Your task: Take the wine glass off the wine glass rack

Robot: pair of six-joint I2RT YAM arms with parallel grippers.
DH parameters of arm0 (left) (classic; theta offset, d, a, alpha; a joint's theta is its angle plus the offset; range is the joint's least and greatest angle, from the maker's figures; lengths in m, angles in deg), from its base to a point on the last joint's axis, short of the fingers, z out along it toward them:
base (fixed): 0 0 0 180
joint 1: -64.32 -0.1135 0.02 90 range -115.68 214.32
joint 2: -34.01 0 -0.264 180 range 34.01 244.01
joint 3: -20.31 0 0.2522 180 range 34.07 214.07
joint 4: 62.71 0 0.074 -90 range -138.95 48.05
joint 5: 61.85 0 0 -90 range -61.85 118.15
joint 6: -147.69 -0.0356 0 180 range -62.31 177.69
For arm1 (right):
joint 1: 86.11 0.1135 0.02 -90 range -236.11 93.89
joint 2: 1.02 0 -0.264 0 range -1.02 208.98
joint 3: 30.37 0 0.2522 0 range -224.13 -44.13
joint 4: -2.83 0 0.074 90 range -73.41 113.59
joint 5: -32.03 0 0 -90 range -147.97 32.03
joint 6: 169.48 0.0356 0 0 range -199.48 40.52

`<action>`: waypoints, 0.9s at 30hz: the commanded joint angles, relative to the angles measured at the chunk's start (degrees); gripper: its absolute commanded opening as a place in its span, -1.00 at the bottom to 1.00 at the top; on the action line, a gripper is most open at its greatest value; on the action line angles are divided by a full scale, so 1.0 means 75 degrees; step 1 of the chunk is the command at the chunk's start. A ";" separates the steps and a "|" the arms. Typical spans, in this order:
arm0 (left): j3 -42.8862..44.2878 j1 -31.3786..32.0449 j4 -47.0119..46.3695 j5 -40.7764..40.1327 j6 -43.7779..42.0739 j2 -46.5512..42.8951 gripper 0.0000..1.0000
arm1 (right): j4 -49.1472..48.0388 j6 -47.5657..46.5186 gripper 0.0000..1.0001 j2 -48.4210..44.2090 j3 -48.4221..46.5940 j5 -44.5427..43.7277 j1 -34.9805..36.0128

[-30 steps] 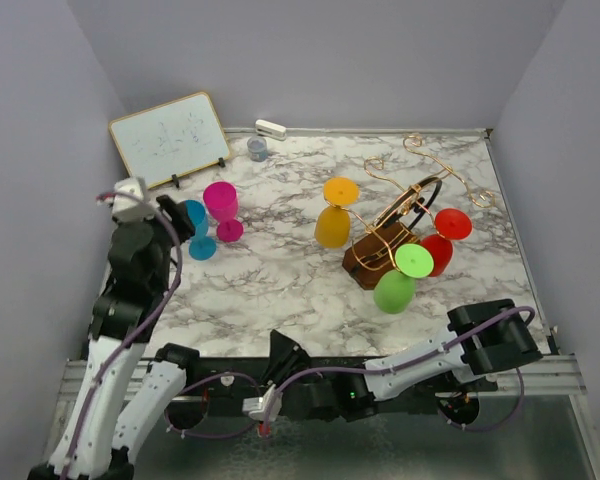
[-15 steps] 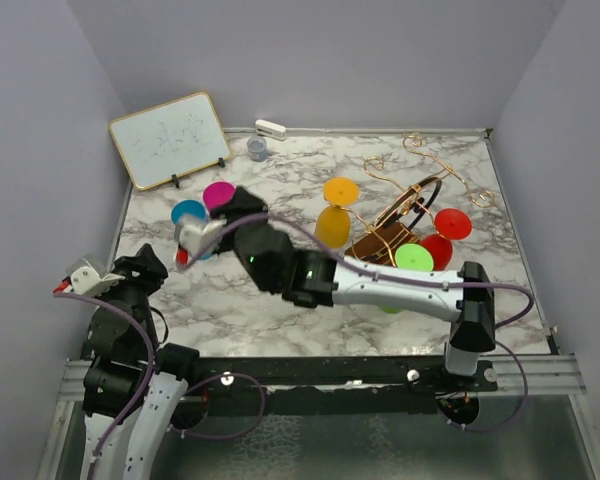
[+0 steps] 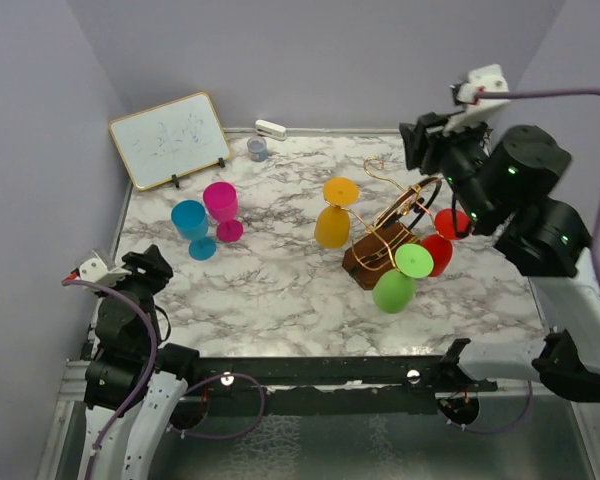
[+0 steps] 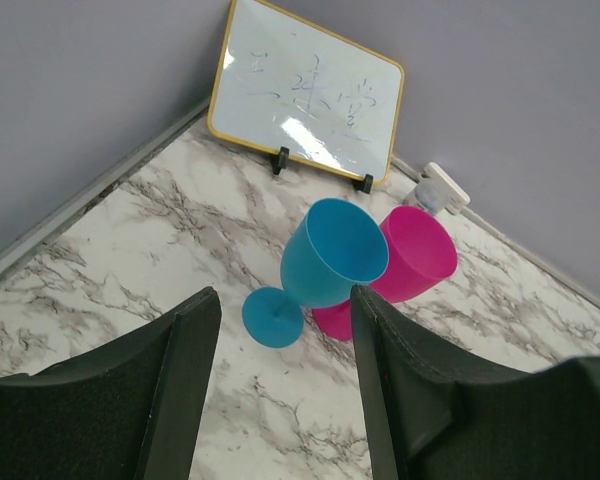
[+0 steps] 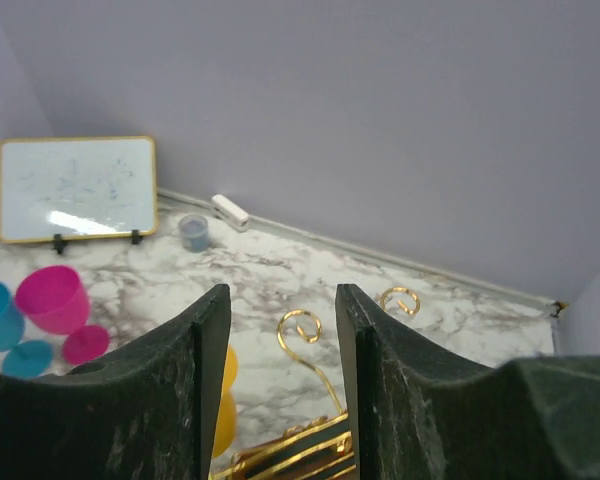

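The right gripper (image 3: 425,148) has swung away from the blue glass (image 3: 192,222) and pink glass (image 3: 221,200) at the left and now hangs high over the far right of the bench (image 3: 280,290). The left gripper (image 3: 145,265) has drawn back a little to the near left.

The rack (image 3: 395,225) sits right of centre and appears to lean. Three glasses hang on its wire arms: the yellow glass (image 3: 332,230) on the left, the green glass (image 3: 392,292) nearest, and the red glass (image 3: 438,252) on the right. None is off yet.

The right gripper hovers well above and behind the rack, fingers (image 5: 205,340) spread and empty, probably lining up a reach from above. The left gripper waits well above the table at the near left, fingers (image 4: 185,350) also spread and empty. It faces the blue and pink glasses, which stand side by side before a whiteboard (image 3: 170,138), well apart from the rack.
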 commanded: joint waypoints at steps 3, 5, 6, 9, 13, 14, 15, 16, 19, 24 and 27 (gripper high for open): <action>0.0073 0.0071 0.0012 0.0300 -0.0015 0.0298 0.15 | 0.1698 0.1395 -0.04 -0.0509 0.0946 0.0828 0.0043; 0.0073 0.0096 0.0019 0.0339 -0.0034 0.0367 0.15 | 0.1933 0.1297 -0.02 -0.0166 0.0485 0.1079 -0.0188; 0.0073 0.0104 0.0019 0.0368 -0.0043 0.0426 0.15 | 0.2061 0.1257 0.00 0.0069 0.0185 0.1432 -0.0437; 0.0105 0.0118 0.0056 0.0429 -0.0070 0.0613 0.15 | 0.2465 0.1319 0.00 0.0836 -0.0862 0.2871 -0.1520; 0.0131 0.0130 0.0089 0.0502 -0.0122 0.0808 0.15 | 0.2577 0.1885 0.00 0.1597 -0.2087 0.5094 -0.2930; 0.0131 0.0124 0.0095 0.0525 -0.0123 0.0843 0.15 | 0.2561 0.2121 0.00 0.1757 -0.2290 0.5828 -0.3488; 0.0132 0.0138 0.0109 0.0521 -0.0137 0.0868 0.14 | 0.2512 0.2381 -0.01 0.1894 -0.2398 0.6485 -0.4028; 0.0145 0.0146 0.0115 0.0529 -0.0138 0.0877 0.14 | 0.2422 0.2683 -0.04 0.1958 -0.2401 0.7121 -0.4588; 0.0140 0.0178 0.0122 0.0519 -0.0149 0.0890 0.15 | 0.1366 0.3840 -0.10 0.1224 -0.1125 0.8605 -0.6293; 0.0132 0.0207 0.0121 0.0527 -0.0154 0.0893 0.14 | 0.0472 0.4949 -0.14 -0.0398 0.1223 0.9443 -0.7847; 0.0143 0.0220 0.0125 0.0545 -0.0170 0.0913 0.14 | -0.0159 0.5702 -0.14 -0.1404 0.2634 0.9913 -0.8789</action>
